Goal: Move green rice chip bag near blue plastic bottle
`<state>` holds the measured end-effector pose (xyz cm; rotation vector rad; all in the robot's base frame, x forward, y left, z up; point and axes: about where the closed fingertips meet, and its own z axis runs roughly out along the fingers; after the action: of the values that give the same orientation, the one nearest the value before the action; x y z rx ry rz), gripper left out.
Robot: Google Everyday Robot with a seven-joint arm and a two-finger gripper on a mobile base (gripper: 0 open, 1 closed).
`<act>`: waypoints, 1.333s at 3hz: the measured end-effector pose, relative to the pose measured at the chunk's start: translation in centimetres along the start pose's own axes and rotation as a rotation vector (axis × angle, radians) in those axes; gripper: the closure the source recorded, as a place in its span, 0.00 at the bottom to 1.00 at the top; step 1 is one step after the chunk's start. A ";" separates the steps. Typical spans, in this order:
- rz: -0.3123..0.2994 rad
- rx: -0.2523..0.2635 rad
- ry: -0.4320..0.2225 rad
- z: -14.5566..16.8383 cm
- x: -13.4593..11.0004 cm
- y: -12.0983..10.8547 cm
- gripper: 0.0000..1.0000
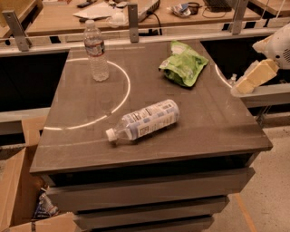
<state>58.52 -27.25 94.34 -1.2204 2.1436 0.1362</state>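
The green rice chip bag (184,64) lies crinkled on the far right part of the grey table top (213,122). The blue plastic bottle (145,120) lies on its side near the table's middle, white cap pointing to the front left. My gripper (254,76) shows at the right edge of the camera view as a pale cream shape below the white arm, off the table's right side and well right of the bag. It holds nothing that I can see.
A slim clear water bottle (96,50) stands upright at the table's back left. A wooden bench with clutter (118,11) runs behind the table. A cardboard box (18,190) sits on the floor at the front left. Drawers (145,192) are below the table top.
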 end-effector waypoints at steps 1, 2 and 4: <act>0.028 -0.008 -0.065 2.7 -0.2 -0.8 0.00; 0.028 -0.009 -0.065 2.7 -0.2 -0.8 0.00; 0.080 -0.020 -0.151 7.0 -3.5 -0.6 0.00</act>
<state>63.60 -22.28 91.10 -1.1000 2.0639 0.2763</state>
